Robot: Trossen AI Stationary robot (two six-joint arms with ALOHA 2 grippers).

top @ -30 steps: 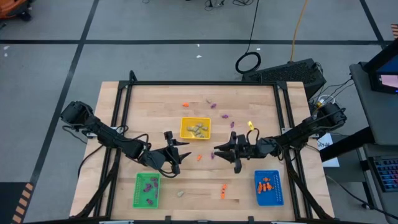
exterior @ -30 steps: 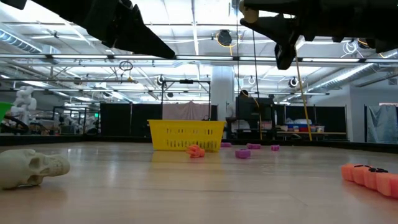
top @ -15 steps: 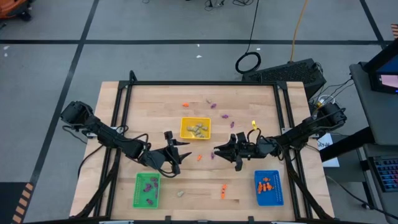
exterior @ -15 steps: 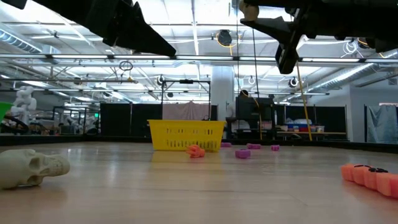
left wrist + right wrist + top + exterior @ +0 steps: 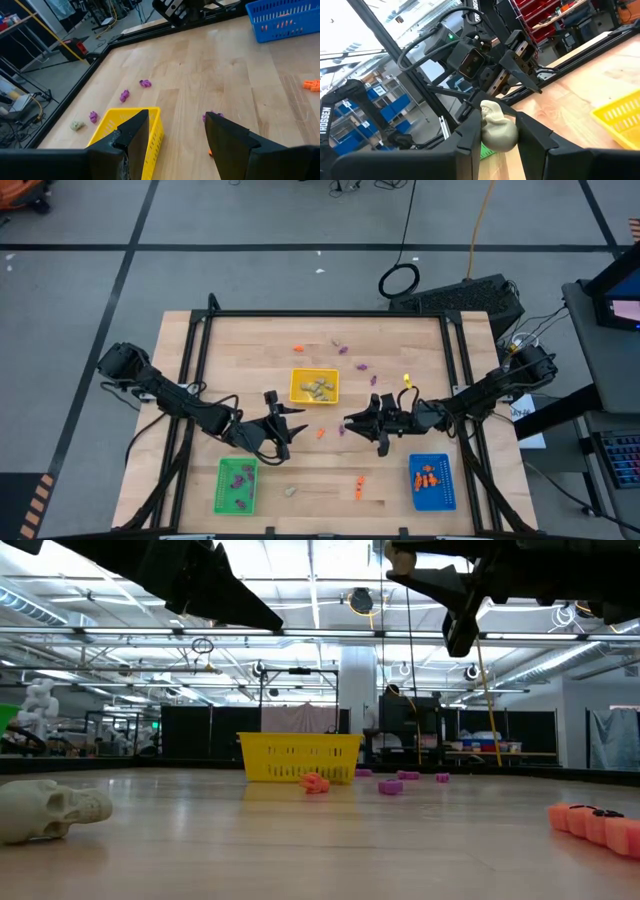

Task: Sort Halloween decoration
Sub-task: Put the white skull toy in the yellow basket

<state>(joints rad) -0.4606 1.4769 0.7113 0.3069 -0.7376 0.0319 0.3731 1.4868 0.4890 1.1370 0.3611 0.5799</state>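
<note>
Small orange, purple and pale Halloween decoration pieces lie scattered on the wooden table (image 5: 250, 340): an orange one (image 5: 321, 433) and a purple one (image 5: 341, 430) mid-table, and a pale skull (image 5: 50, 808) lying on its side near the front edge. My right gripper (image 5: 352, 423) hangs above mid-table, shut on another pale skull (image 5: 497, 131). My left gripper (image 5: 287, 425) faces it from the left, open and holding nothing, above the near side of the yellow tray (image 5: 107, 132). My right gripper pinches the pale skull's two sides (image 5: 487, 125) between its two fingers. The fingers lie about level and point toward the table's left. The skull is lifted clear of the table.
The yellow tray (image 5: 314, 386) holds pale pieces, the green tray (image 5: 237, 485) purple ones, the blue tray (image 5: 432, 481) orange ones. More purple pieces (image 5: 145, 83) lie beyond the yellow tray. An orange piece (image 5: 358, 485) lies near the front. A black frame (image 5: 320, 314) borders the table.
My right gripper has rolled a little about the line it points along, with the pale skull still between its fingers. It has stayed in place above mid-table.
</note>
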